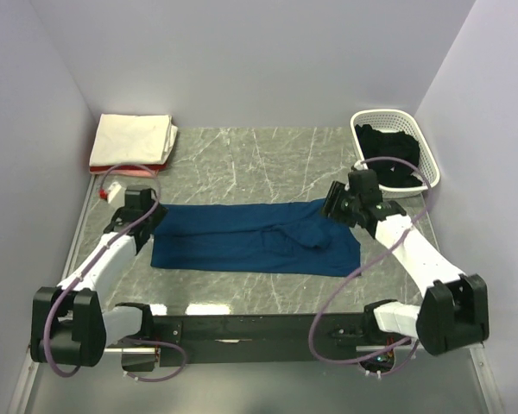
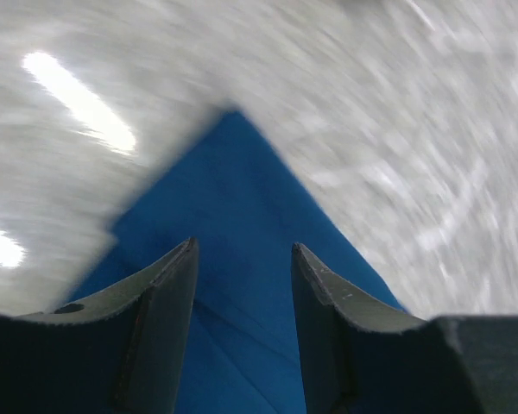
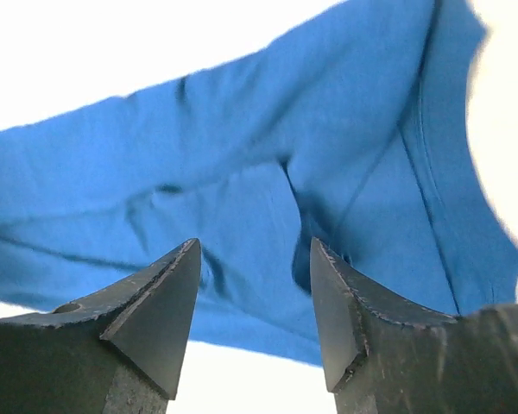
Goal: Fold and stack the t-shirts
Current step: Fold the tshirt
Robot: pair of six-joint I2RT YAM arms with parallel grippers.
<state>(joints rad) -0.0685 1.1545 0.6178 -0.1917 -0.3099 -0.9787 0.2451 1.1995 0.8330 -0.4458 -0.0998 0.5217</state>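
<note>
Navy t-shirt [image 1: 255,237] stretches sideways across the counter [image 1: 242,164], left claw [image 1: 157,210] and right claw [image 1: 331,208] spread empty over its opposite ends.

My left gripper [image 2: 242,250] points downward, jaws parted, tips level. My right gripper [image 3: 252,246] does likewise, jaws spread a little wider. My left arm [image 1: 104,259] and right arm [image 1: 410,250] stretch forward, elbows low.

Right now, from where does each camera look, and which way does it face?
Top: above and behind the arms, facing down at the table and blue shirt; both arms show.
Left wrist: on the left arm, facing down at a shirt corner; left end effector shows.
Right wrist: on the right arm, facing the shirt's wrinkled cloth; right end effector shows.
Shared: all see the blue shirt.
</note>
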